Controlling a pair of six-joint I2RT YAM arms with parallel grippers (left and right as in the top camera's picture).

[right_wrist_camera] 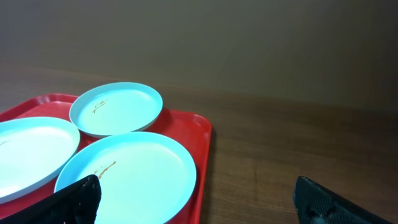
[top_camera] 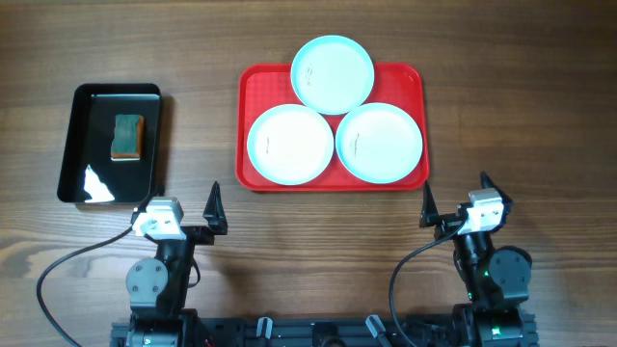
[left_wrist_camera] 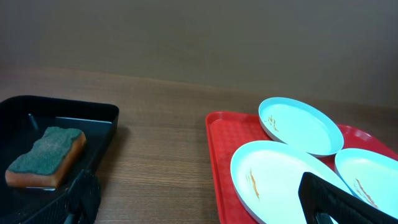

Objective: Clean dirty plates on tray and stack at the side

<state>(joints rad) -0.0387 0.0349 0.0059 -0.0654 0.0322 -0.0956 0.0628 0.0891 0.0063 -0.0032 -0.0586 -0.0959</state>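
The red tray (top_camera: 253, 82) lies at the middle back of the table and carries three pale blue plates: one at the back (top_camera: 333, 74), one front left (top_camera: 290, 145), one front right (top_camera: 379, 143). Small brown streaks mark the plates (left_wrist_camera: 280, 180) (right_wrist_camera: 137, 174). My left gripper (top_camera: 181, 207) stands open in front of the tray's left corner, above bare wood (left_wrist_camera: 208, 202), nothing between its fingers. Off the tray's front right corner, my right gripper (top_camera: 456, 198) is open too, empty over bare wood.
A black tray (top_camera: 72, 145) sits at the left with a green-topped sponge (top_camera: 126, 136) in it, also visible in the left wrist view as the sponge (left_wrist_camera: 46, 155). Wooden tabletop surrounds both trays.
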